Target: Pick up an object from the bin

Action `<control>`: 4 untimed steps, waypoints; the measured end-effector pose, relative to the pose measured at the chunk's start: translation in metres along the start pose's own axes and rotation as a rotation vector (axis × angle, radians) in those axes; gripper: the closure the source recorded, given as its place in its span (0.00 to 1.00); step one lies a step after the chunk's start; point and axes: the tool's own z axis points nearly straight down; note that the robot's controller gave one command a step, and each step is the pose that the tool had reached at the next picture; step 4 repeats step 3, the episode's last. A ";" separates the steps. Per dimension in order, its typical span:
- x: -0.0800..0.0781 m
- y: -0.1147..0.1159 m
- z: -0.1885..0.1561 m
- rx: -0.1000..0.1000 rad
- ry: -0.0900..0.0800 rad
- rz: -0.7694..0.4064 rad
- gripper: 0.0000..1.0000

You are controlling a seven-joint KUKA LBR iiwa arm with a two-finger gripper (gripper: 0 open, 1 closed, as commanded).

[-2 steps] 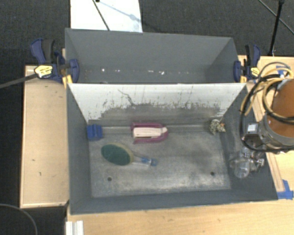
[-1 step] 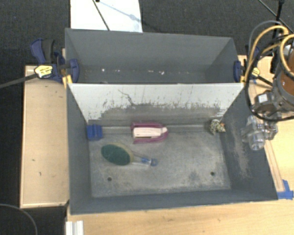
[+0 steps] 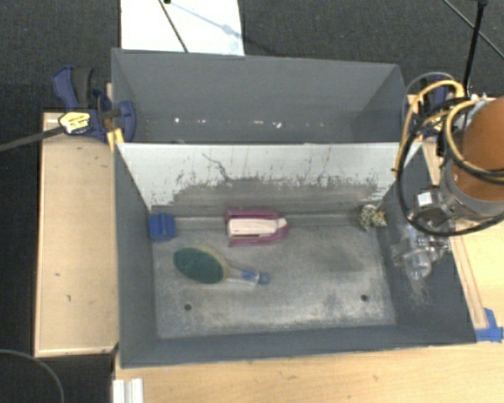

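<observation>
grey bin [image 3: 319, 296] has the gripper [image 3: 417, 263] over its right wall; apart or together, cannot tell.

You see a grey bin [image 3: 260, 330] whose back wall is streaked with pale scratches. At nine o'clock on its floor lies a small blue block [image 3: 161, 226]. Just toward twelve of centre sits a pink-and-white case [image 3: 256, 227] with a mauve underside. At eight o'clock lies a brush [image 3: 203, 265], its head dark green and its clear handle tipped blue. At three o'clock, the claw [image 3: 416, 260] looks silvery beneath the arm's orange cover [image 3: 496, 141].
</observation>
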 end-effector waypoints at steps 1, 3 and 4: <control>0.022 0.022 -0.003 0.005 0.002 0.009 1.00; -0.050 -0.055 -0.028 0.012 -0.001 -0.082 1.00; -0.050 -0.055 -0.028 0.012 -0.001 -0.082 1.00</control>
